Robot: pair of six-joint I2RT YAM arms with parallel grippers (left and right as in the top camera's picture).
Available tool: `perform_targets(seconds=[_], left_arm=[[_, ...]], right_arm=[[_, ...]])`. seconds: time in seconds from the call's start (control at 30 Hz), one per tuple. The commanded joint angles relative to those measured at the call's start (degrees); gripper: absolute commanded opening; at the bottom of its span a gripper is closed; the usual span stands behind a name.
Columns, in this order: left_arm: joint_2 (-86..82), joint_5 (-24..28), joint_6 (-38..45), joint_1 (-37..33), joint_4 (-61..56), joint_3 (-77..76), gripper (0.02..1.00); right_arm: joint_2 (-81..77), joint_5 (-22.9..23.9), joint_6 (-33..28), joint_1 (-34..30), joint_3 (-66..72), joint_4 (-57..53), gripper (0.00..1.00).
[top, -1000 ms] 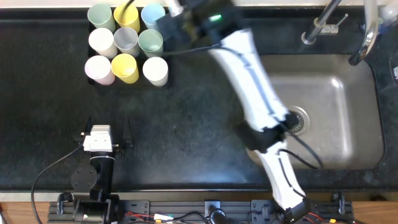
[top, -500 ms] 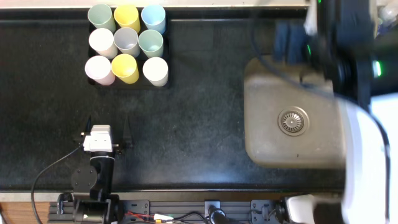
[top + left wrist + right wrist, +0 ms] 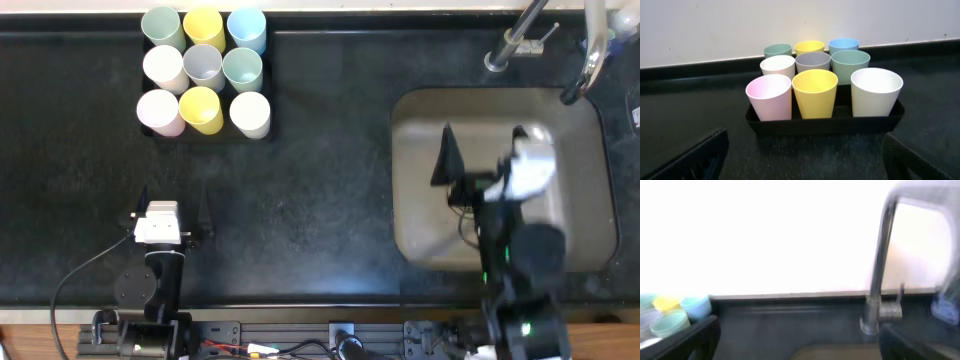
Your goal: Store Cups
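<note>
Back comes the right arm, all the way from the cup tray at the back left to a spot above the sink (image 3: 580, 250), where the right gripper (image 3: 482, 150) now hangs, fingers spread wide and carrying nothing. Its wrist view looks across the basin to the faucet (image 3: 880, 275). The left gripper (image 3: 175, 205) has not budged, parked well above the counter (image 3: 320, 200) near its base, jaws wide too, pointing at the tray (image 3: 825, 125).

And what a tidy sight that is: nine cups (image 3: 203, 66) standing upright, three rows of three, every slot taken. Pink, yellow and white sit along the front, white, grey and green in the middle, green, yellow and blue at the back by the wall.

By my reading the storing is as good as done. With both grippers empty and the rack full, what remains looks like little more than the arms settling at rest.
</note>
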State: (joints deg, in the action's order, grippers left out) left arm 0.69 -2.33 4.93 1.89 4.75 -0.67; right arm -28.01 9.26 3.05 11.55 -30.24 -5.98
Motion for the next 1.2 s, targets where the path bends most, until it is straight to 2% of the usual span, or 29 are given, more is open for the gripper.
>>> perform_targets(seconds=[0.03, 0.27, 0.57, 0.77, 1.03, 1.2], left_arm=[[-0.5, 0.2, 1.0, 0.4, -0.1, 0.2, 0.998], [-0.5, 0.2, 1.0, 0.4, -0.1, 0.2, 0.998], [-0.5, 0.2, 1.0, 0.4, -0.1, 0.2, 0.998], [-0.5, 0.2, 1.0, 0.4, -0.1, 0.2, 0.998], [-0.5, 0.2, 1.0, 0.4, -0.1, 0.2, 0.998], [-0.5, 0.2, 1.0, 0.4, -0.1, 0.2, 0.996]], right_arm=[[9.6, 0.2, -3.5, 0.4, 8.7, 1.3, 0.998], [21.3, 0.2, -3.5, 0.4, 18.7, 1.5, 0.996], [26.8, 0.2, -3.5, -0.1, 28.4, 1.3, 0.998], [27.8, -0.4, -3.5, -4.3, 29.9, 2.2, 0.998], [27.8, -0.4, -3.5, -13.1, 29.9, 2.3, 0.998], [27.8, -0.8, -3.5, -13.7, 30.0, 2.3, 0.996]])
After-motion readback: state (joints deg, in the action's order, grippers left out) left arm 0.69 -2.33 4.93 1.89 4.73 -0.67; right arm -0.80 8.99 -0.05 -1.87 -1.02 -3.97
